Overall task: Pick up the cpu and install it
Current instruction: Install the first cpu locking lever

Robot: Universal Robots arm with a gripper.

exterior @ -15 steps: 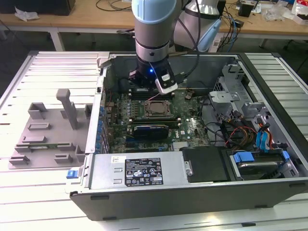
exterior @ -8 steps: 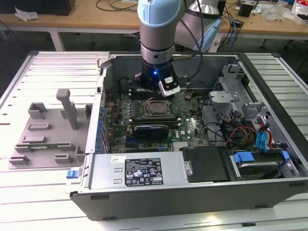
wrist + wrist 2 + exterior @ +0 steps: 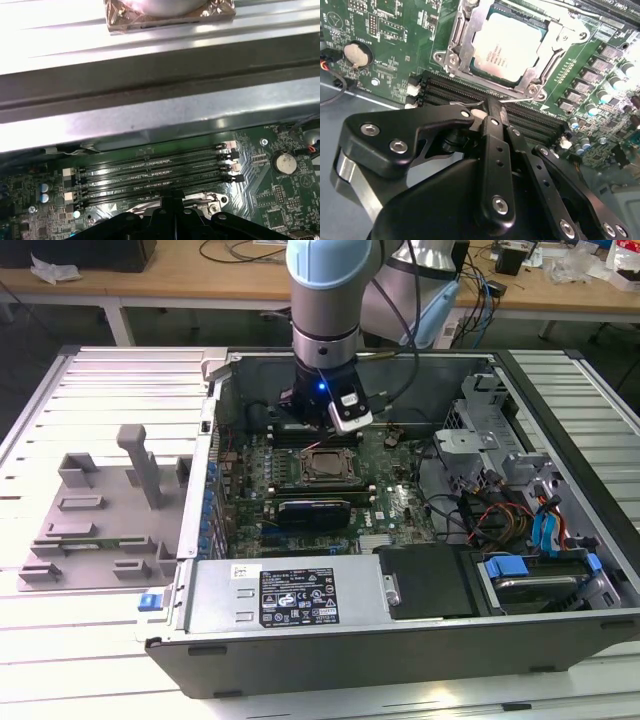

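Observation:
The cpu [image 3: 507,46], a square chip with a silver-grey top, lies flat inside the metal socket frame [image 3: 455,50] on the green motherboard; in the exterior view the cpu [image 3: 327,464] sits mid-board inside the open computer case. My gripper [image 3: 492,106] hangs just beside the socket, over the black memory slots [image 3: 455,90]. Its black fingers [image 3: 496,150] are pressed together with no chip between them. A thin silver socket lever [image 3: 525,99] runs across at the fingertips; whether they touch it I cannot tell. The gripper [image 3: 320,428] is on the far side of the socket, and its tip [image 3: 175,196] shows above the slots.
The grey fixture tray [image 3: 100,510] lies outside the case on the exterior view's left. The case wall [image 3: 150,115] rises close behind the memory slots [image 3: 150,172]. A power supply [image 3: 300,592], drive bay [image 3: 530,580] and loose cables [image 3: 480,510] crowd the case. A coin battery [image 3: 357,54] sits nearby.

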